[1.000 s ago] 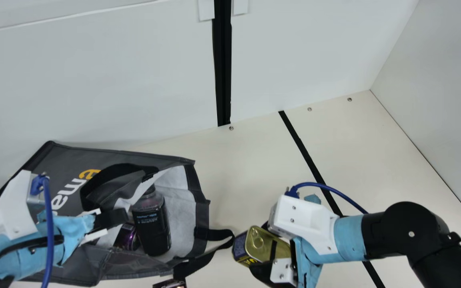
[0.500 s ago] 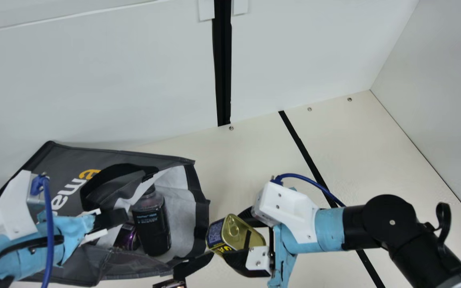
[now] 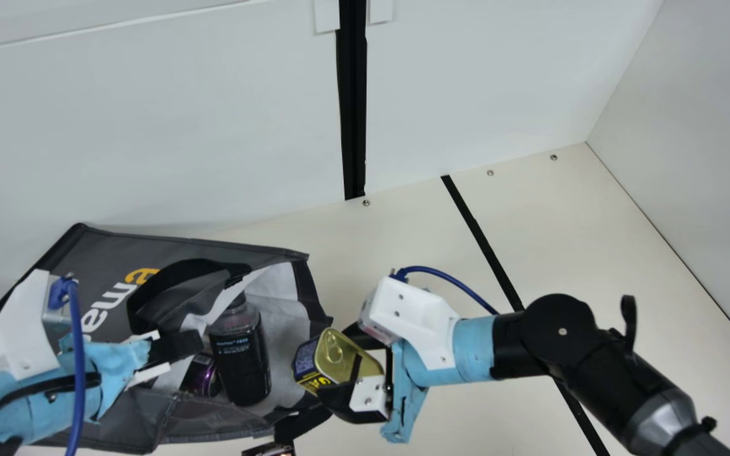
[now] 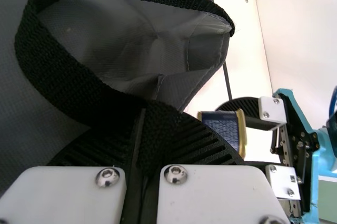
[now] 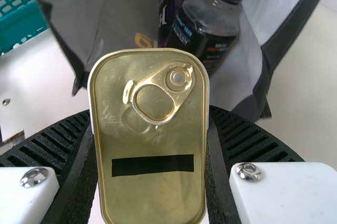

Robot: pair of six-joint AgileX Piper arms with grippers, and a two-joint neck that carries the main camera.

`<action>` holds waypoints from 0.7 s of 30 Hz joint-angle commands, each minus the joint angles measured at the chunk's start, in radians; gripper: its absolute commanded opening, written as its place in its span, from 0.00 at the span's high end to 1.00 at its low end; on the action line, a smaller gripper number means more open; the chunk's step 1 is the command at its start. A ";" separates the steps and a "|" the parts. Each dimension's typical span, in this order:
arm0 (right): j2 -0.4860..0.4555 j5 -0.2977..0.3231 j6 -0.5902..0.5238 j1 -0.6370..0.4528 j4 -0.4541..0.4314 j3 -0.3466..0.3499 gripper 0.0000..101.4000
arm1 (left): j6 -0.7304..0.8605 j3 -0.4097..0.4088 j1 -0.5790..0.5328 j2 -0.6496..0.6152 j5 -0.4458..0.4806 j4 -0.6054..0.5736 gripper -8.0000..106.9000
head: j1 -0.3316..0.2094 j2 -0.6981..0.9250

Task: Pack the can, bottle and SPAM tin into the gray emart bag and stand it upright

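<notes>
The gray emart bag [image 3: 111,253] lies on its side at the left, its mouth facing right. Inside are the black bottle [image 3: 240,354] and the purple can [image 3: 201,375]; the right wrist view shows the bottle [image 5: 206,26] beside the can [image 5: 171,10]. My left gripper [image 3: 178,350] holds a black handle by the bag's upper layer; in its wrist view, the left gripper [image 4: 139,150] is closed on the strap [image 4: 58,76]. My right gripper [image 3: 355,373] grips the SPAM tin [image 3: 333,361] at the bag's mouth; the right gripper [image 5: 150,145] has the tin [image 5: 152,139] between both fingers.
A second handle [image 3: 305,423] trails from the bag's lower rim, with a small dark object [image 3: 268,449] at the bottom edge. A teal basket [image 5: 18,16] stands beyond the bag. Walls rise behind the table [image 3: 416,240] and at right.
My right arm has moved left with the SPAM tin, from beside the bag to its mouth. The left arm, the bag and the things inside have kept still.
</notes>
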 commanded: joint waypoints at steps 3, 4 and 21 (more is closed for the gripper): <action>0.047 -0.024 -0.008 0.032 0.010 -0.025 1.00 | 0.000 0.000 0.000 0.000 0.000 0.000 1.00 | -0.023 -0.001; 0.059 -0.030 -0.010 0.040 0.013 -0.032 1.00 | 0.000 0.000 0.000 0.000 0.000 0.000 1.00 | -0.023 -0.001; 0.233 -0.070 -0.043 0.147 0.056 -0.162 1.00 | 0.000 0.000 0.000 0.000 0.000 0.000 1.00 | -0.023 -0.001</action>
